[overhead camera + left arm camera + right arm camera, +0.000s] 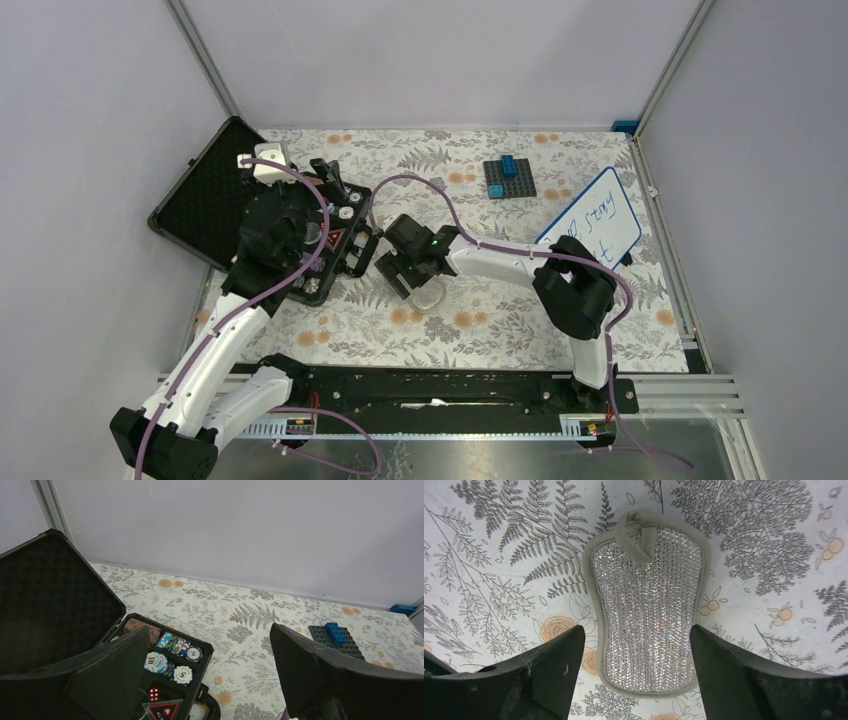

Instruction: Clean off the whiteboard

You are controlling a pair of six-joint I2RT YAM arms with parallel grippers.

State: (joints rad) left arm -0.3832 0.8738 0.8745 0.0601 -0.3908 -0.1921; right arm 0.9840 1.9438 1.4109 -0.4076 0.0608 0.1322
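The right gripper [635, 639] is pictured low over a glittering silver scrubbing pad [649, 605] on the floral tablecloth [480, 322] at the middle of the top view, its jaws spread wide to either side of the pad and closed on nothing. The whiteboard [598, 222] is seen at the right edge of that view, well apart from the pad, with blue handwriting not yet wiped; whether it lies flat or leans on the side rail cannot be told. The left gripper [208, 639] is held wide and empty above an open case of poker chips [172, 655] at the left. Several hazards are suggested. The pad is thin and lies flat, so the cloth could be pinched up with it, or the pad could be missed if the fingers are closed too high. A limp pad gripped by its edges may fold and slip. With the board unsteadied by the far-off left arm, it could be pushed along or off the table once wiping pressure is applied.
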